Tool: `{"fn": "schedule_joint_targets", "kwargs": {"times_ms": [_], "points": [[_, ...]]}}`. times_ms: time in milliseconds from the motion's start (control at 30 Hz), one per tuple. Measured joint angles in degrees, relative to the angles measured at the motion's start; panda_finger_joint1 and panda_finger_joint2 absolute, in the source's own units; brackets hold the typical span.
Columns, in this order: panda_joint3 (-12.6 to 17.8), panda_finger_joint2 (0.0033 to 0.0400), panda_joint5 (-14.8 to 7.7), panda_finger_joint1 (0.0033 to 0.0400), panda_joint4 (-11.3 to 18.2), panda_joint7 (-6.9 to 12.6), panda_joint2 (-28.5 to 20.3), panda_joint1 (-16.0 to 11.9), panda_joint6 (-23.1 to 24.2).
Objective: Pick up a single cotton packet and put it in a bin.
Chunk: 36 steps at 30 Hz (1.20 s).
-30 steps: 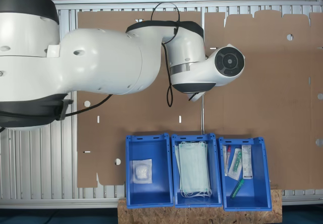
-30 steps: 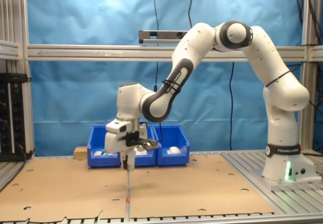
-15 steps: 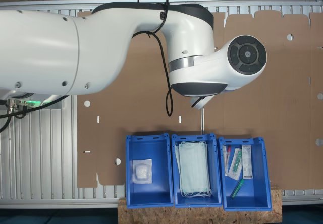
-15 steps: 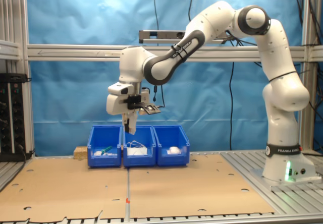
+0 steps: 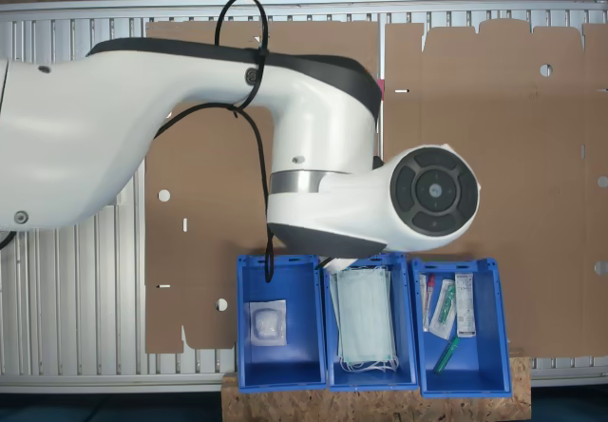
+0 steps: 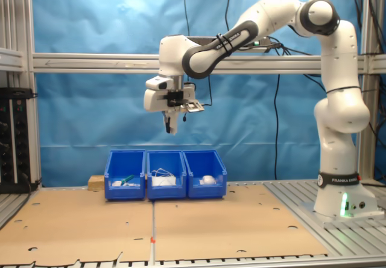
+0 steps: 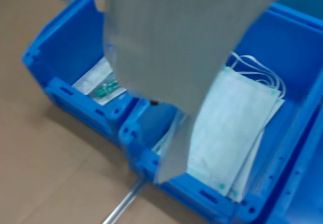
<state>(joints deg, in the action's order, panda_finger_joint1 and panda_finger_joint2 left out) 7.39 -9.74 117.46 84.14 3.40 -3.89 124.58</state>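
A robotics lab: aluminium framing [image 6: 120, 63], a blue backdrop [image 6: 90, 14] and a cardboard-covered bench [image 6: 211, 220].

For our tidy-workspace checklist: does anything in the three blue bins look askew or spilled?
Nothing looks spilled. The face masks lie stacked in the middle bin, ear loops trailing loosely. The gripper hangs high above, a pale packet hanging close before the wrist camera.

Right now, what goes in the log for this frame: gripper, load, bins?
gripper: gripper high in front of the bins, fingers apparently closed on the cotton packet
load: packet hangs over the cardboard, just short of the bins
middle bin: face masks
outer bins: one holds a clear-fronted wad packet, the other assorted small packets
stage: packet not yet released
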Motion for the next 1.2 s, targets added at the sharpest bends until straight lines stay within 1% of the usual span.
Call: {"fn": "schedule_joint_targets", "kwargs": {"times_ms": [33,67,200,533,667,900,1200], "points": [[0.7,0.0052,-0.3,0.0052,0.4,0.00,-0.3,0.0,-0.2],[2.2,0.0052,-0.9,0.0052,1.1,0.00,-0.8,-0.1,-0.5],[4.9,0.0052,-2.2,0.0052,2.4,0.00,-1.2,-0.2,-0.8],[10.7,0.0052,-6.5,0.0052,6.2,0.00,-1.6,-0.5,0.4],[12.3,0.0052,-7.9,0.0052,8.2,0.00,-2.1,-0.7,1.4],[14.5,0.0052,-9.5,0.0052,11.1,0.00,-3.1,-0.7,3.1],[16.2,0.0052,-13.3,0.0052,13.0,0.00,-3.6,-0.7,6.3]]}}
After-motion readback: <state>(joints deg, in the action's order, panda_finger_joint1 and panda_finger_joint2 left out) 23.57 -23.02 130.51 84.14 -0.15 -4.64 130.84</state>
